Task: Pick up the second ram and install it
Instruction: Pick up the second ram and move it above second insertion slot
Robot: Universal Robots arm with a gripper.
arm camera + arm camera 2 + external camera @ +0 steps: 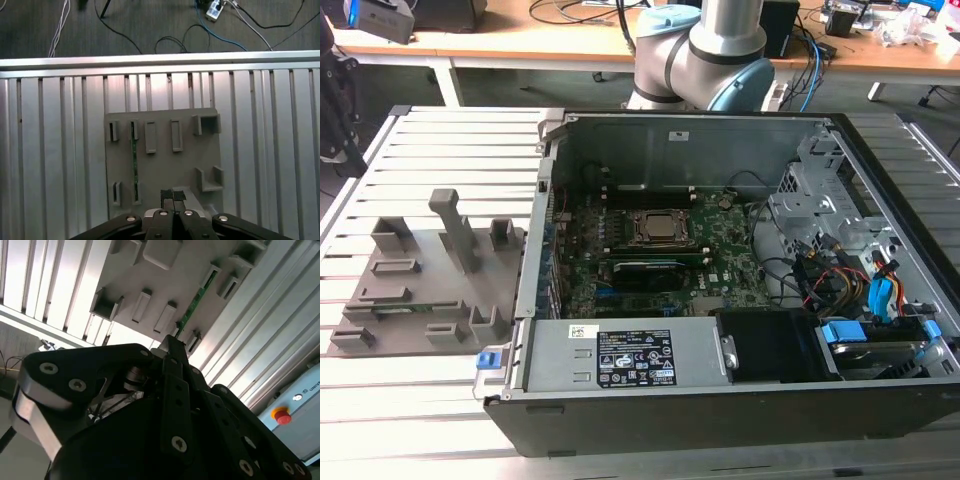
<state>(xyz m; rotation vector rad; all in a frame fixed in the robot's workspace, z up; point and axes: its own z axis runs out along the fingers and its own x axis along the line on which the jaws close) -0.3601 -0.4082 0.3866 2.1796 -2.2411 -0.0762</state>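
Right now I have the end effector [173, 195] hanging over the grey fixture plate [185, 165], which lies flat on the slatted aluminium counter [260, 150]. Its 2 fingers are pressed together at the tips with nothing between them, so it is closed and empty.

The second ram [134, 165] is a thin green stick standing on its long edge in the plate, with each end caught in 1 of 2 small slotted holders. It sits well below the fingertips, not touching them. Its length lies square to the line along which the fingers close. In the second wrist view the same stick [195, 300] shows just beyond the tip of the end effector, clear of it.

Other grey holders [176, 135] rise from the plate further out from the fingertips. From the exterior view I can see the plate [420, 290] lying on the counter next to the open computer case [720, 430], whose green motherboard [730, 235] is exposed.
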